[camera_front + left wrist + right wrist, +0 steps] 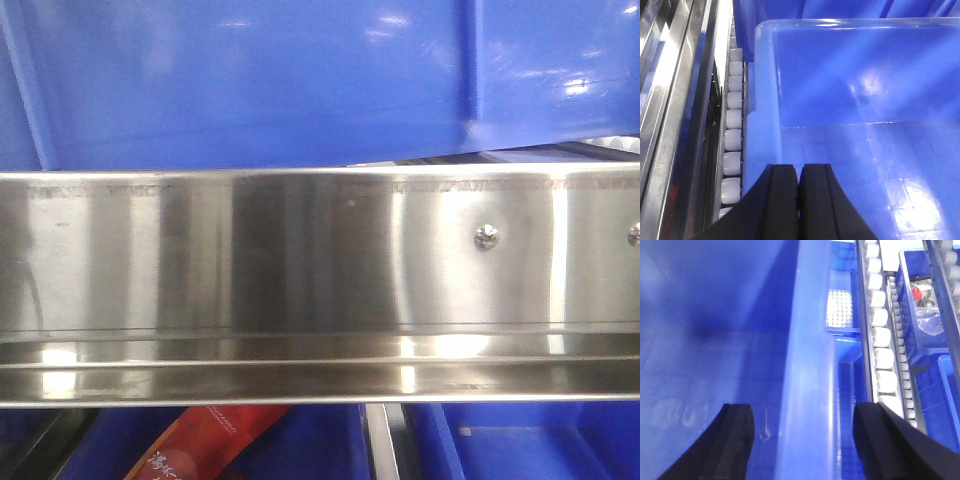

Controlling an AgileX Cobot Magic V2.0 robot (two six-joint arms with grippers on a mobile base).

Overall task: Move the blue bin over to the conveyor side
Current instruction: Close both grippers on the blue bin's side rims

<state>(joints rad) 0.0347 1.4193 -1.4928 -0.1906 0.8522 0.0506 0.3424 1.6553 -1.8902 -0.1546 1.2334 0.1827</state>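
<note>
The blue bin (250,80) fills the top of the front view, standing behind the conveyor's wide steel rail (300,250). Seen from the left wrist, the bin (850,100) is hollow, with a pale rolled rim on its left. My left gripper (799,167) is shut, its black fingers pressed together with nothing between them, hovering just inside that left wall. My right gripper (804,412) is open. One finger sits inside the bin (705,315) and the other outside, straddling its right wall without touching it. White rollers (733,120) (880,330) run along both sides of the bin.
Another blue crate (840,7) stands right behind the bin. On the lower level are blue crates (922,295) holding a plastic bag and small parts, a red packet (210,440) and a further crate (520,445). Screws (486,236) stud the rail.
</note>
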